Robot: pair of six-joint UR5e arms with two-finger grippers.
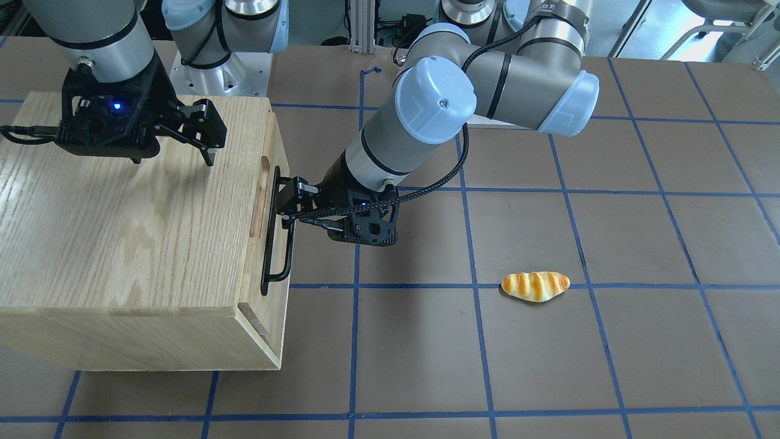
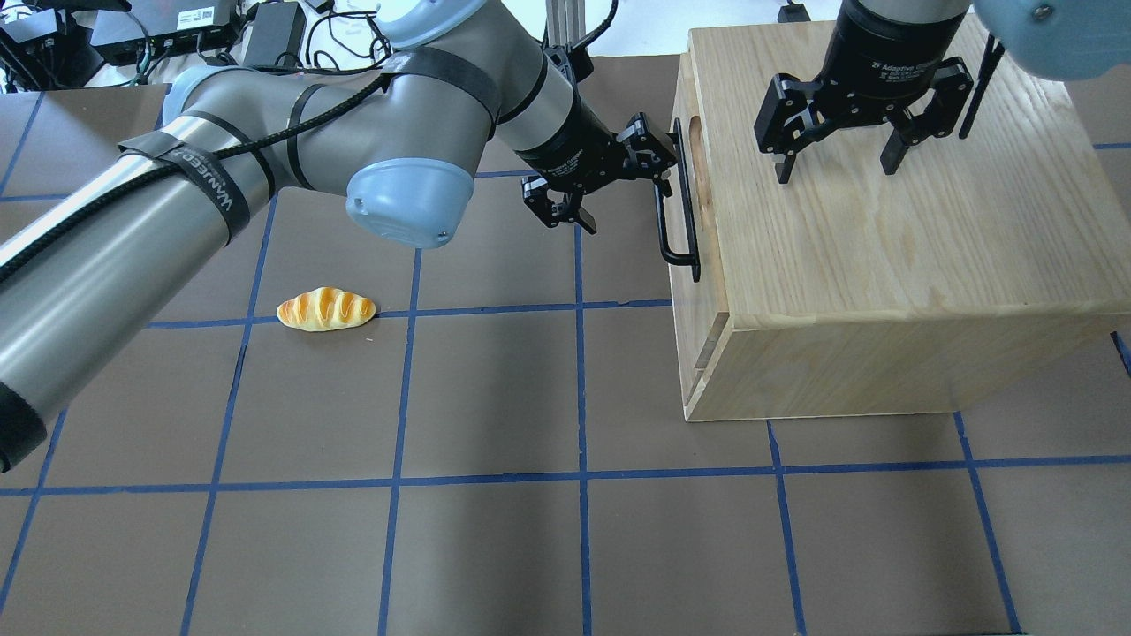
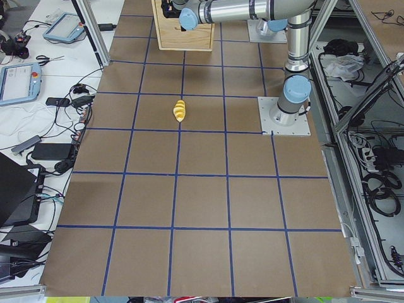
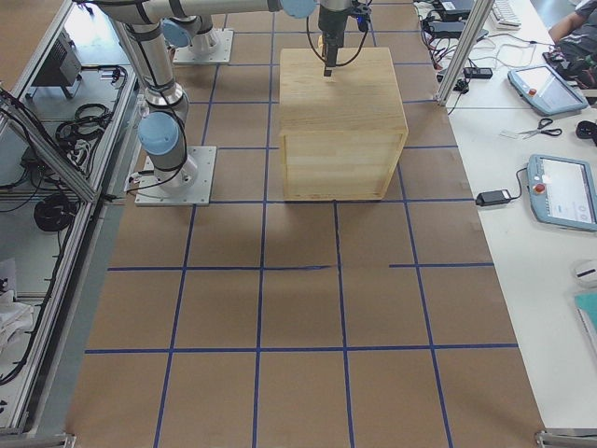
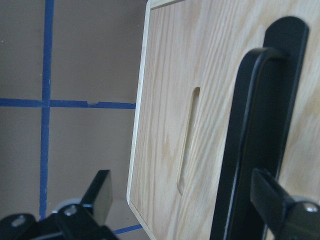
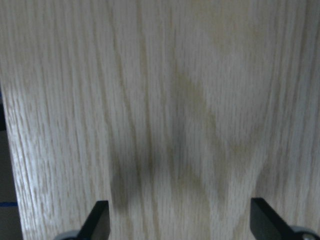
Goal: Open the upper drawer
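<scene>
The upper drawer is light oak with an oblong groove and a long black bar handle; its front looks flush with the cabinet. The handle also shows in the overhead view and the front view. My left gripper is open right at the handle's far end. In the left wrist view one finger overlaps the bar and the other is off to the side by the drawer's edge. My right gripper is open and empty just above the cabinet's top.
A toy bread roll lies on the brown table with blue grid tape, left of the cabinet in the overhead view. The cabinet's plain lower panel sits below the drawer. Operator desks with tablets line the far side.
</scene>
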